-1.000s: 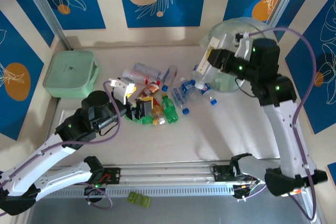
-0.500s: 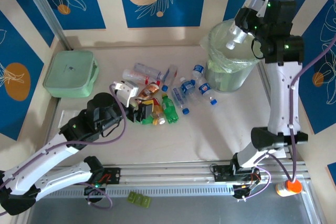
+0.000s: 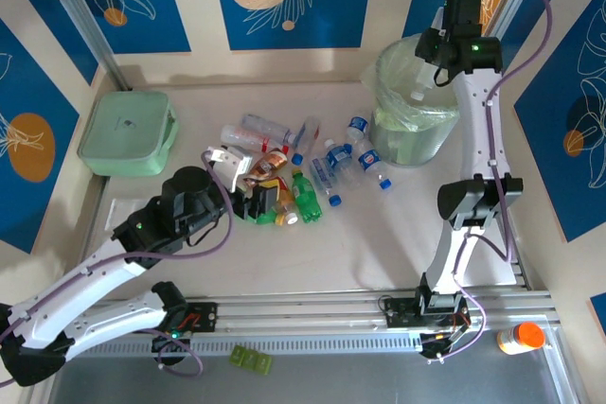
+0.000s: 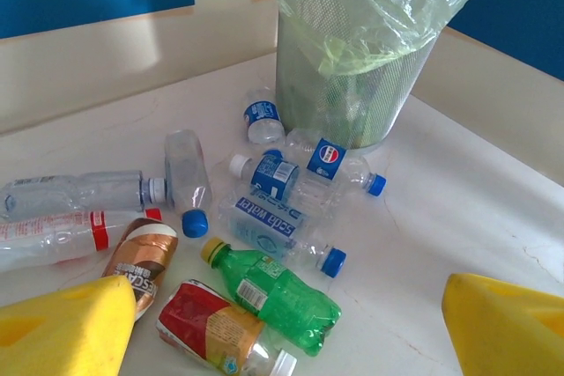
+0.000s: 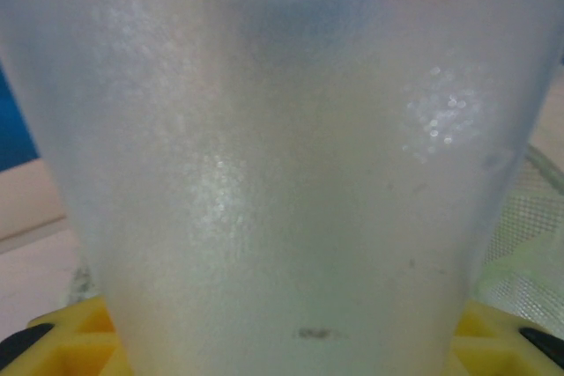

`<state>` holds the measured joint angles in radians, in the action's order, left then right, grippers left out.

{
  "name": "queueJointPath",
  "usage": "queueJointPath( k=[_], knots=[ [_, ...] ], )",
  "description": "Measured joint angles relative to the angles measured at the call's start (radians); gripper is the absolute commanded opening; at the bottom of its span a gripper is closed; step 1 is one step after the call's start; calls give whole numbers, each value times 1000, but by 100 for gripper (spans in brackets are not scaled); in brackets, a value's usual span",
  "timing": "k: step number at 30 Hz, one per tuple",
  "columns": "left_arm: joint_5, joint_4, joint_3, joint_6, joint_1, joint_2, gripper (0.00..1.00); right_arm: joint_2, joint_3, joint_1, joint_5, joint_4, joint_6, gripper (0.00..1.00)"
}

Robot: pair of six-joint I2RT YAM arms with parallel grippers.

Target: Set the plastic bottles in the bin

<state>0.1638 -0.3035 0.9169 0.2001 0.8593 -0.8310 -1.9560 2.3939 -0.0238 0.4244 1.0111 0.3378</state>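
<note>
Shows right tool [image 3: 431, 59] clenched on a clear bottle [image 5: 282, 173] above the bin [image 3: 398, 144], left tool [image 3: 258, 202] spread over loose bottles [image 4: 280, 224] on the tabletop [image 3: 379, 224]; risks a bounce off the rim and out if dropped off-centre from this height.

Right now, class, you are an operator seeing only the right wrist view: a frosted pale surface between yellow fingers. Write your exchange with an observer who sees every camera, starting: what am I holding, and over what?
Observer: The right gripper holds a pale translucent plastic bottle over the mouth of the large round bin with the pale green bag liner.
Operator: Do bottles lie on the table?
Observer: Yes, a cluster beside the bin, among them a green plastic bottle and a clear blue-capped bottle.
Operator: And the left gripper?
Observer: It is open, raised over that cluster, gripping nothing.
</note>
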Motion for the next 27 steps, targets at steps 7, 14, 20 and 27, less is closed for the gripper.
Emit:
queueJointPath(
  k=[7, 14, 20, 27],
  knots=[
    [14, 8, -8, 0, 0, -4, 91, -51, -5, 9, -21, 26, -8, 35],
    [22, 10, -8, 0, 0, -4, 91, -140, -23, 18, -67, 63, 3, 34],
    [28, 10, -8, -1, 0, -4, 92, -177, -69, 18, -95, 82, 7, 35],
    [32, 10, -8, -1, 0, -3, 92, -199, -123, 24, -143, 77, 6, 39]
  ],
)
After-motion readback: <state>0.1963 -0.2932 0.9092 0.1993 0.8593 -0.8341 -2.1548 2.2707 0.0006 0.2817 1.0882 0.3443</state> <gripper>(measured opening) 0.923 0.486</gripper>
